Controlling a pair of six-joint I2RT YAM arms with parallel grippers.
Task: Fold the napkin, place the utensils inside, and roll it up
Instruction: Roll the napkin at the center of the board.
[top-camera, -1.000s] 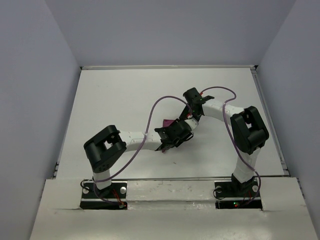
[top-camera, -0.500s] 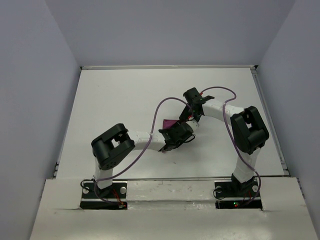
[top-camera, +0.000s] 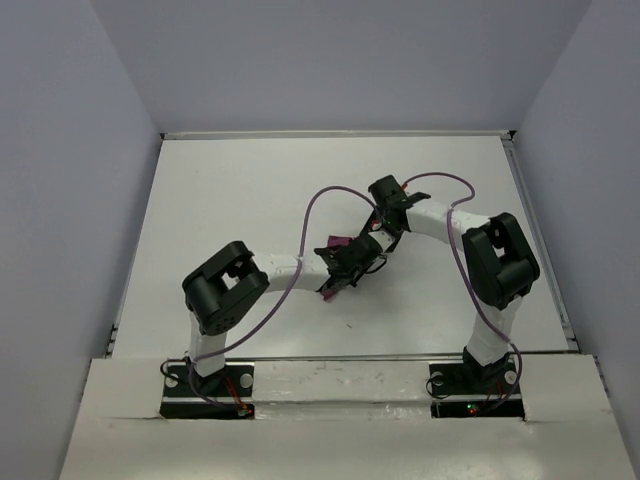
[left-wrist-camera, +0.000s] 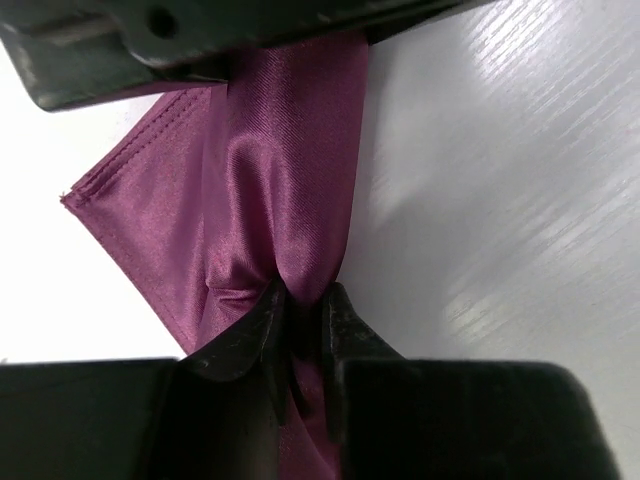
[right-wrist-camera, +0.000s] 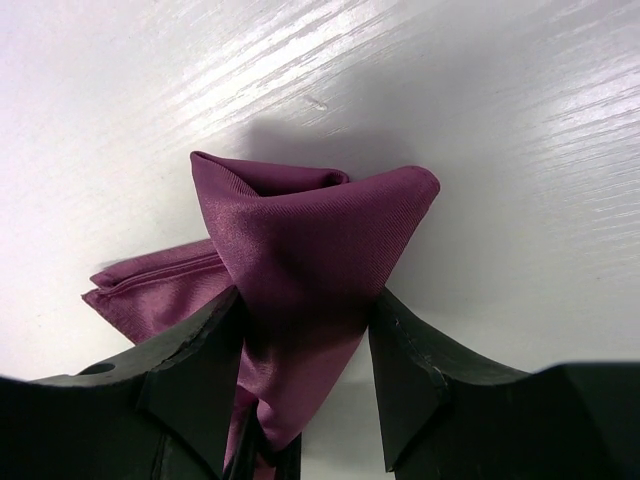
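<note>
The plum-purple napkin (left-wrist-camera: 280, 200) lies bunched and rolled at the middle of the white table (top-camera: 230, 200); from above only small purple patches show on both sides of the left gripper. My left gripper (left-wrist-camera: 303, 295) is shut, pinching a gathered fold of the cloth between its fingertips. From the opposite side my right gripper (right-wrist-camera: 305, 300) holds the thick rolled end of the napkin (right-wrist-camera: 310, 230), with both fingers pressed against its sides. In the top view the left gripper (top-camera: 350, 255) and right gripper (top-camera: 380, 232) sit almost touching. No utensils are visible.
Purple cables (top-camera: 318, 205) arch above both arms near the napkin. A flat hemmed corner of the cloth (left-wrist-camera: 120, 190) rests on the table. Grey walls close in the table on three sides, and a raised rail (top-camera: 540, 250) runs along its right edge.
The left gripper slid a little toward the right gripper and closed from open onto the napkin's fold. The right arm has not moved.
</note>
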